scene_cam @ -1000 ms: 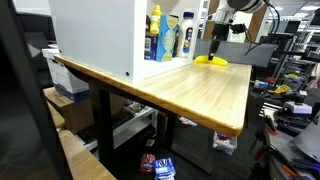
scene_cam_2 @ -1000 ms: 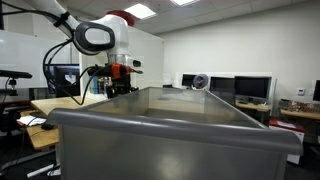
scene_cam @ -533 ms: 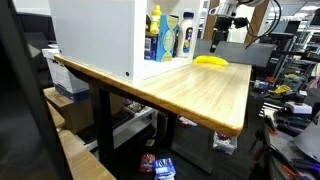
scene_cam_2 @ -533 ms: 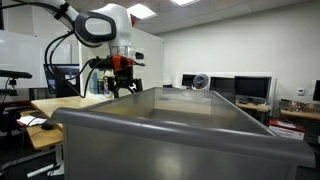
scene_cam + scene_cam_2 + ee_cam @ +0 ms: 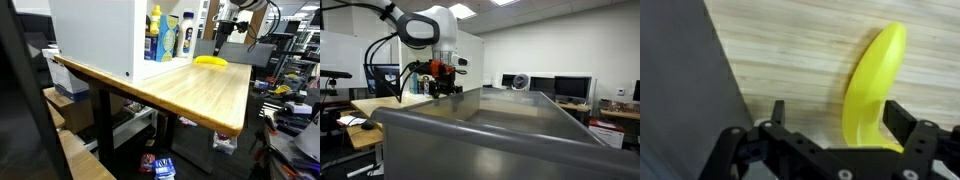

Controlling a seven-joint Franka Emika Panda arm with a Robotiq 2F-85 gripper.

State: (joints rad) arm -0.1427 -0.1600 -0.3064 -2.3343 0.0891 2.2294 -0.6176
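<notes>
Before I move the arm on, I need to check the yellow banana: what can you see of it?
The banana is bright yellow, smooth, plastic-looking, curved and tapering to a rounded tip. It lies flat on the light wooden table, near the white cabinet. The open gripper hovers over it, jaws either side; no contact shows.
</notes>
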